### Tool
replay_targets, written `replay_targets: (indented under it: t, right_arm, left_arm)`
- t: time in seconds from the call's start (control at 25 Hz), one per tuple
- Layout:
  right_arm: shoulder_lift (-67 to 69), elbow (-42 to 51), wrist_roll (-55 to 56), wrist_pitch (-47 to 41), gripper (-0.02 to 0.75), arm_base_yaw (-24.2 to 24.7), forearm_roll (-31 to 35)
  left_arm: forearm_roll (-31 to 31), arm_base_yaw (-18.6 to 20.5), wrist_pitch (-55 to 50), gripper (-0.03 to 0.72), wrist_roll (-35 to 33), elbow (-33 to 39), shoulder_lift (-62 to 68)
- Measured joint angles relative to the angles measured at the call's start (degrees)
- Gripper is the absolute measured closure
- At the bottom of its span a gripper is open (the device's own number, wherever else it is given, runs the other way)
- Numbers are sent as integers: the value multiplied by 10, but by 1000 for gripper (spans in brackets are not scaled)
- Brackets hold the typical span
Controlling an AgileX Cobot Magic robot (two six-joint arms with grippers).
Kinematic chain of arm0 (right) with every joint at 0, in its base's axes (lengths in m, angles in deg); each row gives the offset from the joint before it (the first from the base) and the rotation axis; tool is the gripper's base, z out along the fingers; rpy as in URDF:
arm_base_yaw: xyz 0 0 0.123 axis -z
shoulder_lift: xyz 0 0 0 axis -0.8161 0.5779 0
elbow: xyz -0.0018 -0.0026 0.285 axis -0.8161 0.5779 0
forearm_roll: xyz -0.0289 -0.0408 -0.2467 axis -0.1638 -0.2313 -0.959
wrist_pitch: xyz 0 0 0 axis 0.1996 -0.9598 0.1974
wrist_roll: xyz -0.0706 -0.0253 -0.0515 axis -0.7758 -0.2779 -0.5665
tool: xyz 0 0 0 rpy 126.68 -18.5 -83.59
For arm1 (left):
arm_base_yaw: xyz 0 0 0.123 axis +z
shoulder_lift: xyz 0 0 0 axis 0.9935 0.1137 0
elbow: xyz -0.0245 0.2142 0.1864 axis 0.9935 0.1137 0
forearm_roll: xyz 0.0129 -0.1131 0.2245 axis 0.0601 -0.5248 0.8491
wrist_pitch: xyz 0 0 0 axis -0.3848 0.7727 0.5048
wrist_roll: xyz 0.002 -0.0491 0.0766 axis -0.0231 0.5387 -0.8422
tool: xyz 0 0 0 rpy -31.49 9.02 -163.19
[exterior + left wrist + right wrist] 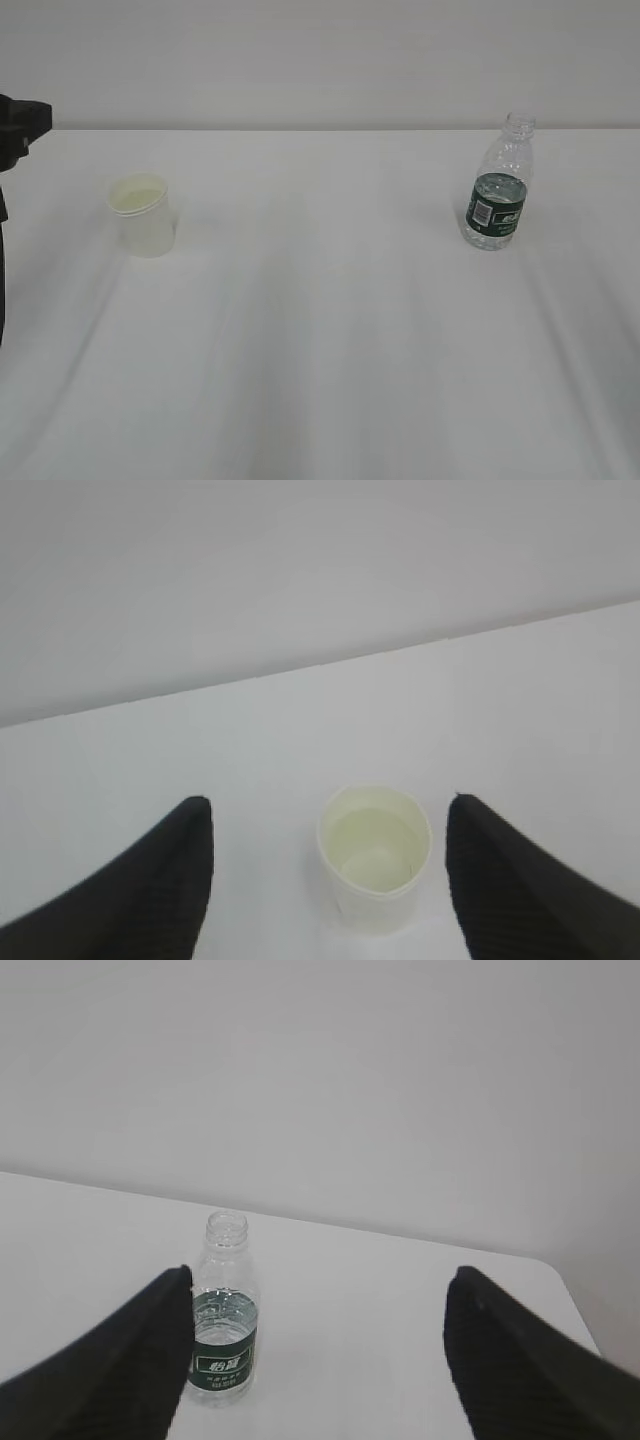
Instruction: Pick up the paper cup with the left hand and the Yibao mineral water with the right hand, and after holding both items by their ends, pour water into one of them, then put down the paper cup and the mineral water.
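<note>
The paper cup (146, 214) stands upright on the white table at the left, white with a pale yellow inside. In the left wrist view the cup (374, 857) sits ahead, between my open left gripper's (326, 802) two black fingers, nearer the right one and touching neither. The Yibao mineral water (498, 186) stands upright at the right, uncapped and partly filled, with a dark green label. In the right wrist view the bottle (222, 1320) stands just beside the left finger (150, 1350) of my open right gripper (320, 1272), seen between the jaws.
A black part of the left arm (18, 125) shows at the exterior view's left edge; the right arm is out of that view. The white table (320, 330) meets a pale wall behind. The table's right corner (560, 1280) shows in the right wrist view.
</note>
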Motion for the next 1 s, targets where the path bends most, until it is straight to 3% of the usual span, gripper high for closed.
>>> replay_targets:
  t: [0.72,1.0]
  right_arm:
    - [-15,0,0,-49,148,0,-1]
    - [-23,0,4,-60,148,0,-1]
  left_arm:
    - [-39,0,-97,169,1,0,-64]
    - [-40,-55,-128,169,1,0,-70]
